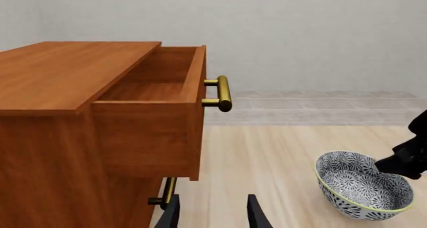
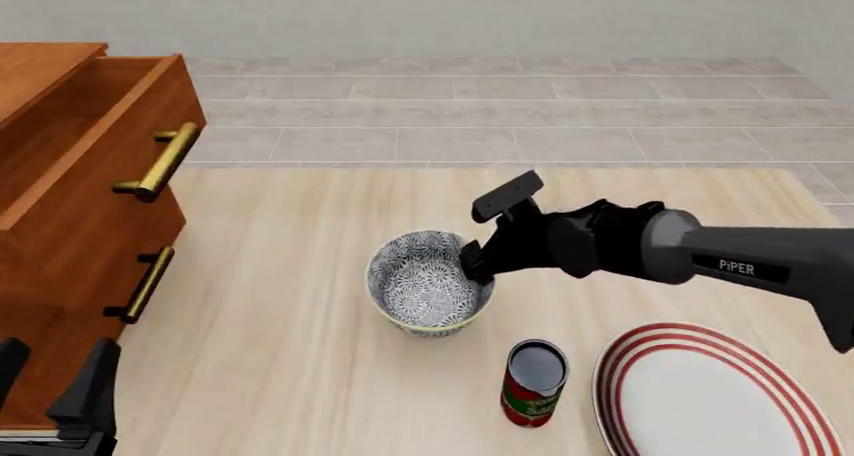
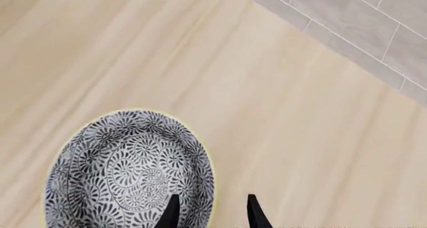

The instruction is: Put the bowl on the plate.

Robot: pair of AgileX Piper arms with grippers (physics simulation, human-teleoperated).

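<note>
Right gripper (image 2: pixel 473 261) fingers seemingly straddle the bowl (image 2: pixel 427 282) rim, apart from plate (image 2: pixel 707 396).

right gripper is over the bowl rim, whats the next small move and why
Probably close the right gripper on the bowl rim. Its fingers look open and straddle the rim, one inside, one outside. The bowl sits on the table, apart from the plate, so it needs a grip before lifting.

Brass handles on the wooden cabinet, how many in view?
2. One handle is on the open top drawer; the second handle is on the closed front below it. More may be hidden below the frame.
</note>
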